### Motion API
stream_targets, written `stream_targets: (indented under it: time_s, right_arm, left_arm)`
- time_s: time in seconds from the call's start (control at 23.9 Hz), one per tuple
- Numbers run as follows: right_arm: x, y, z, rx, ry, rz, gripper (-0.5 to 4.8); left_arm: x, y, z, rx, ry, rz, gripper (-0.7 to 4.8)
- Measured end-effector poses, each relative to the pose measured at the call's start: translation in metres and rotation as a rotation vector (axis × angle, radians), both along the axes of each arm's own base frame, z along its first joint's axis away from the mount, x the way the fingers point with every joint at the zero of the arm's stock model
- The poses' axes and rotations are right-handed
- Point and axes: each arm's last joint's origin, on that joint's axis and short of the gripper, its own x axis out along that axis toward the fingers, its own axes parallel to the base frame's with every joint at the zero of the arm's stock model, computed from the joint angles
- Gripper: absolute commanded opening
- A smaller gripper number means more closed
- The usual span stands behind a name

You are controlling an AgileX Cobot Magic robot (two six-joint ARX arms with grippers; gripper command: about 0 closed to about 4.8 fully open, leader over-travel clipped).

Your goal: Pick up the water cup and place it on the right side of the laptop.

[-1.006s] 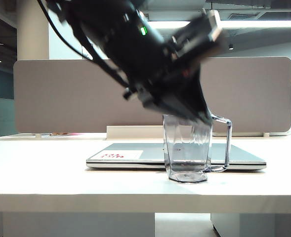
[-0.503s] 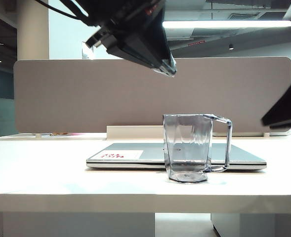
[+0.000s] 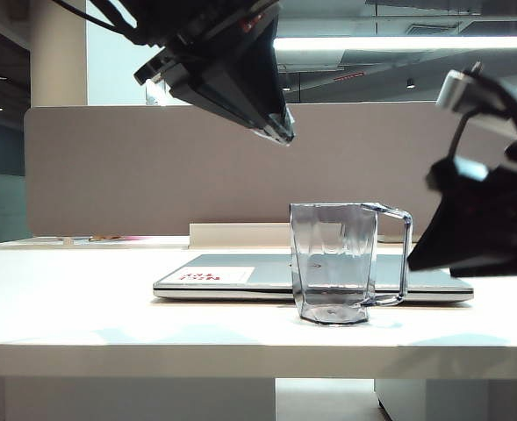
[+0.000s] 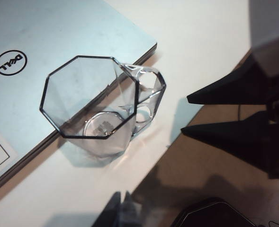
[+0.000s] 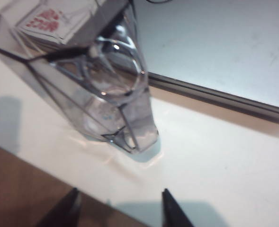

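The water cup (image 3: 333, 263) stands upright on the white table in front of the laptop (image 3: 232, 274), its loop handle (image 3: 405, 254) pointing right. My left gripper (image 3: 284, 133) hangs shut above and to the left of the cup, touching nothing; its tips (image 4: 122, 197) show close together over the table edge. My right gripper (image 3: 420, 259) is level with the cup, just right of the handle, open and empty. Its two fingers (image 4: 210, 97) point at the handle side of the cup (image 4: 96, 109). In the right wrist view the cup (image 5: 106, 85) lies ahead of the gripper (image 5: 120, 193).
The closed laptop (image 4: 40, 52) lies flat with a white, red-lettered sticker (image 3: 216, 275) near its left front corner. The cup stands close to the table's front edge (image 3: 153, 351). A grey partition panel (image 3: 109, 167) runs behind the table.
My left gripper has risen up and to the left. My right gripper has come in from the right, lowered beside the handle and opened.
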Motion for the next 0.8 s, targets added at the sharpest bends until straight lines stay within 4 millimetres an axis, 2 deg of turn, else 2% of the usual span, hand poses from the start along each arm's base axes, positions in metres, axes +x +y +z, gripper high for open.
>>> stream_targets:
  time_s: [0.5, 0.8]
  right_arm:
    - [0.023, 0.014, -0.025, 0.085, -0.019, -0.111, 2.43]
    - [0.031, 0.019, -0.021, 0.119, -0.070, -0.135, 2.38]
  left_arm:
    - [-0.001, 0.002, 0.001, 0.016, -0.007, 0.018, -0.04]
    - [-0.001, 0.003, 0.001, 0.017, -0.007, 0.020, -0.04]
